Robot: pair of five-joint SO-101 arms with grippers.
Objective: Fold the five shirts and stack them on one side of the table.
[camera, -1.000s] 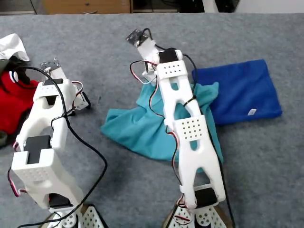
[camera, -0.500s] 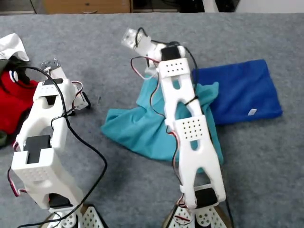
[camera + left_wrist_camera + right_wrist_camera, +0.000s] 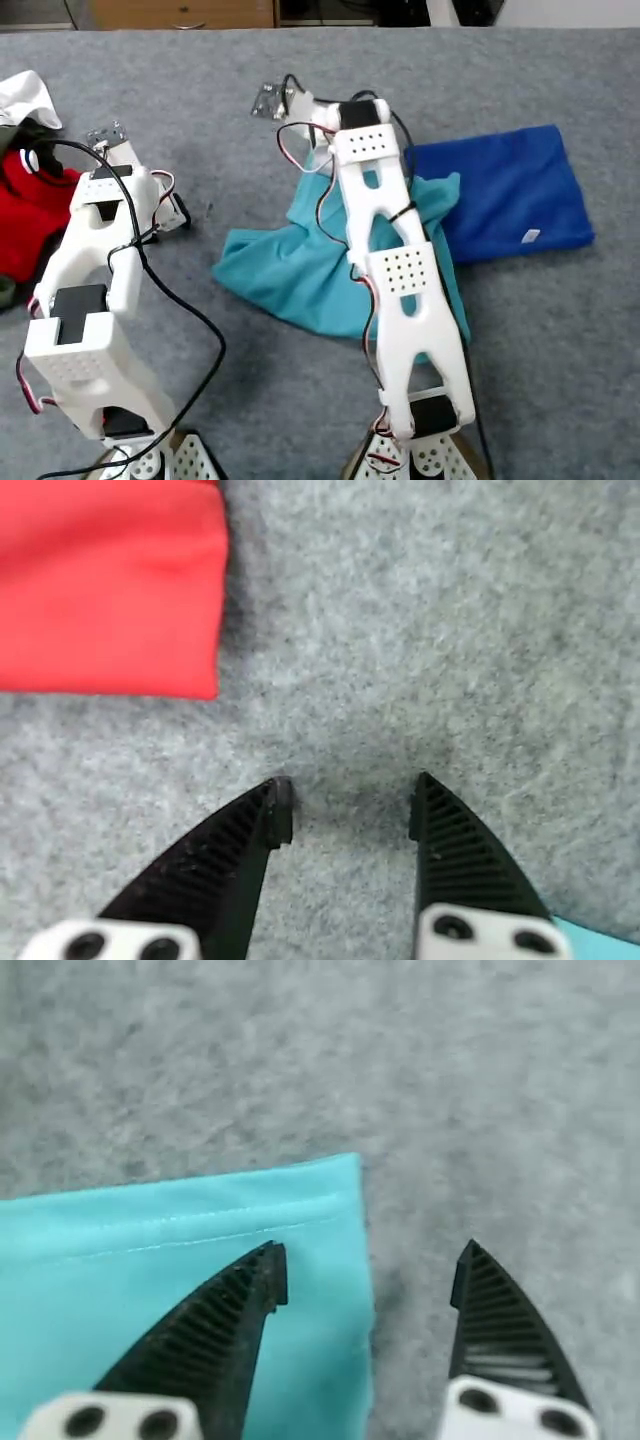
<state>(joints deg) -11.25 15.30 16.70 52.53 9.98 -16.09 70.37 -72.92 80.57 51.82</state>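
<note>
Right end effector [image 3: 371, 1252] turned in place over teal shirt [image 3: 150, 1250] corner

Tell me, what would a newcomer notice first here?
A crumpled teal shirt lies in the middle of the grey table under the right arm, whose open right gripper hangs over one hemmed corner. A folded blue shirt lies beside it on the right, and a red shirt sits at the left edge.

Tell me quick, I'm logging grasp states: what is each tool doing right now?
Left tool: open, holding nothing, beside the red shirt.
Right tool: open, holding nothing, over the teal shirt corner.
</note>
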